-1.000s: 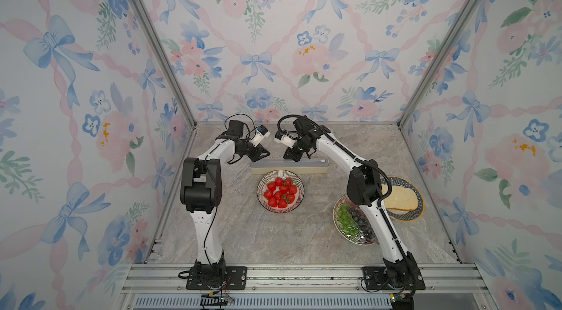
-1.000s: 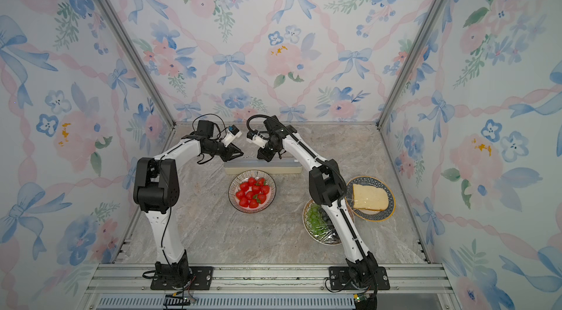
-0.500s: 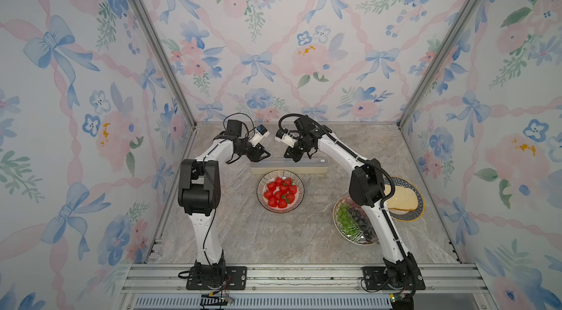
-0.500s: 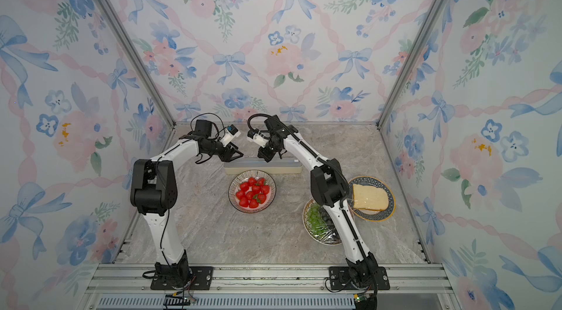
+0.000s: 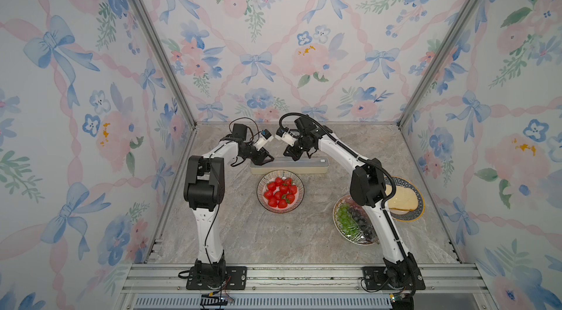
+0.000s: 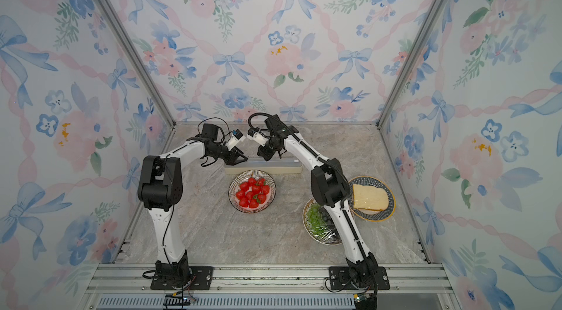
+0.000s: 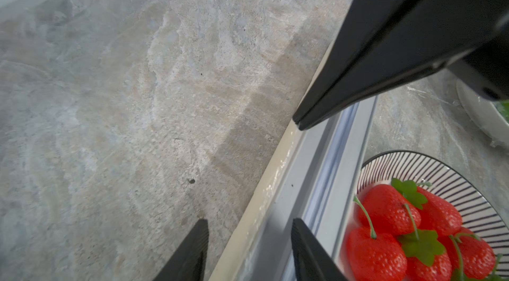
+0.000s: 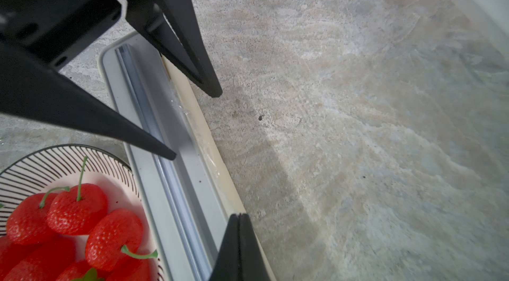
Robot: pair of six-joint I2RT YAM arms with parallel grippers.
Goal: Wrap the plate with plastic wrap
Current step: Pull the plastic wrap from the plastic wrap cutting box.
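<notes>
The marbled worktop carries the long cream box with a grey-blue top, lying crosswise towards the back wall. Just beside the box's near long side sits the striped plate of strawberries. Beyond the box's right end, and nearer the arm bases, stand a plate of grapes and a plate with bread.

The left gripper is over the box's left part. Its jaws are apart and straddle the box's far long edge, one tip over the grey-blue top and the other over bare worktop behind the box. It grips nothing.

The right gripper is near the box's middle, jaws pressed together, with its tips at the same far cream edge. Whether they pinch film there cannot be made out.

The plastic wrap shows only as a thin, glossy, crinkled strip lying along that far edge of the box.
</notes>
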